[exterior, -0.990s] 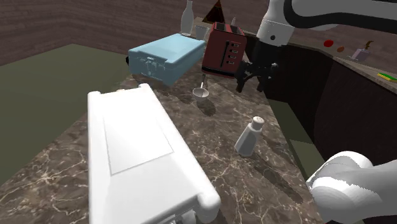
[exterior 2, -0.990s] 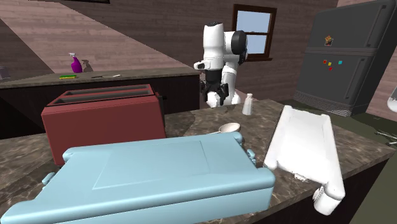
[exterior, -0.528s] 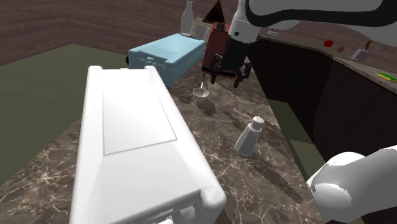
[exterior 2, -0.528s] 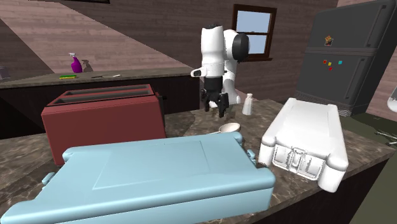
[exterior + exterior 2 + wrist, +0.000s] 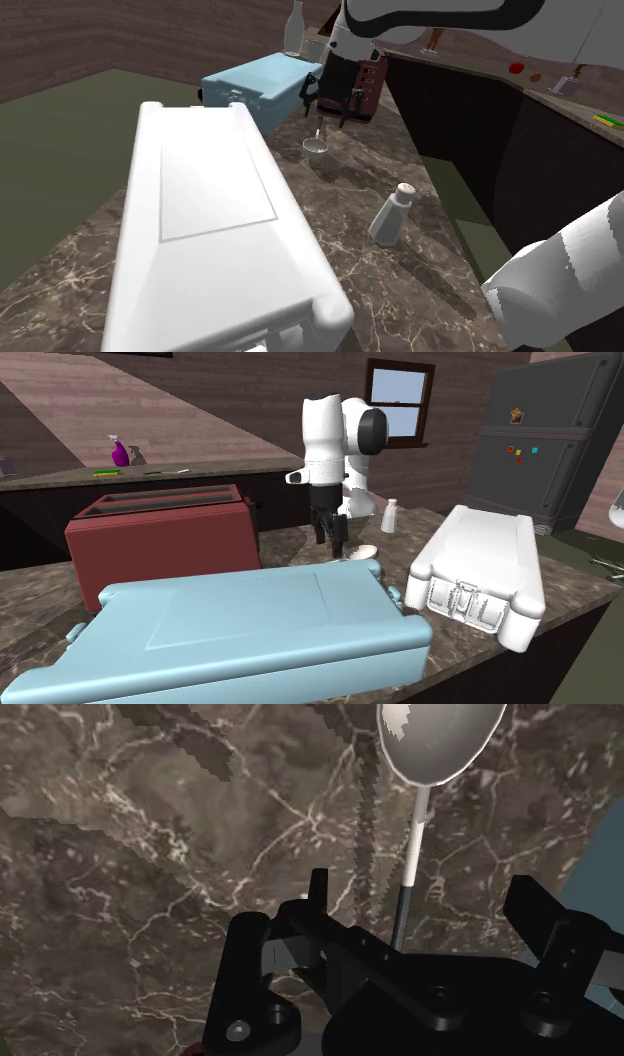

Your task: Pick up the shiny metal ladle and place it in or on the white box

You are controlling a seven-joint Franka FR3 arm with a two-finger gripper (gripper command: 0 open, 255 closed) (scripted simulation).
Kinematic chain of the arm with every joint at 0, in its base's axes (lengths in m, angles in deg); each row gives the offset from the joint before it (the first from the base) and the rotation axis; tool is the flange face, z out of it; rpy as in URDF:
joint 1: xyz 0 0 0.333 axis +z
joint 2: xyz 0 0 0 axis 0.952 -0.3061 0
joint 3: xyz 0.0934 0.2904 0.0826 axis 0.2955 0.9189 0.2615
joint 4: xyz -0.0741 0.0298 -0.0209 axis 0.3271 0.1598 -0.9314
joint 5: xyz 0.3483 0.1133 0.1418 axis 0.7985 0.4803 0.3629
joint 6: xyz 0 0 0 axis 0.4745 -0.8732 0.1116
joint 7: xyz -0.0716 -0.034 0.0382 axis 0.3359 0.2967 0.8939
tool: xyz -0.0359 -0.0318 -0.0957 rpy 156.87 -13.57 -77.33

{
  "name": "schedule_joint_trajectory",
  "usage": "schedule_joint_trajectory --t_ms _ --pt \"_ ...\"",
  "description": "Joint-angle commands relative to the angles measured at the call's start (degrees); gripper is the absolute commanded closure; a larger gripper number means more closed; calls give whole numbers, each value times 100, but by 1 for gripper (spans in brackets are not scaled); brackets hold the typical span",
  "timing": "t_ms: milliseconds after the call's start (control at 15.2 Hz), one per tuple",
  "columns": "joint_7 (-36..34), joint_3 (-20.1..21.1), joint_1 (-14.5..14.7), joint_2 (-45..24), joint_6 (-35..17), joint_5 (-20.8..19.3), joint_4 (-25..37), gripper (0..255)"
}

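Ladle [image 5: 436, 739] lies flat on the marble countertop [image 5: 150, 884], near the light-blue box [image 5: 262, 88] and the white box [image 5: 200, 220]. Gripper [image 5: 425, 904] hangs above its handle, jaws wide and straddling it without contact, evidently aligned for a grasp. Ladle not yet lifted.

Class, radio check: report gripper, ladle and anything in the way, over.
Gripper open over ladle, handle between fingers, not gripped. Ladle on counter. Blue box and toaster close by; white box closed.
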Motion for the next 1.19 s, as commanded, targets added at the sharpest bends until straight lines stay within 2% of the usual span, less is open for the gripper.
schedule_joint_trajectory --t_ms 0,330,858,924,1122 --pt "-82 15 2 -76 -115 -5 -23 0" --pt "-81 42 22 -122 -538 -1 -399 0" --pt "-81 42 22 -122 -537 -1 -399 0" --pt "-81 42 22 -122 -537 -1 -399 255" --pt "-81 42 22 -122 -537 -1 -399 255"
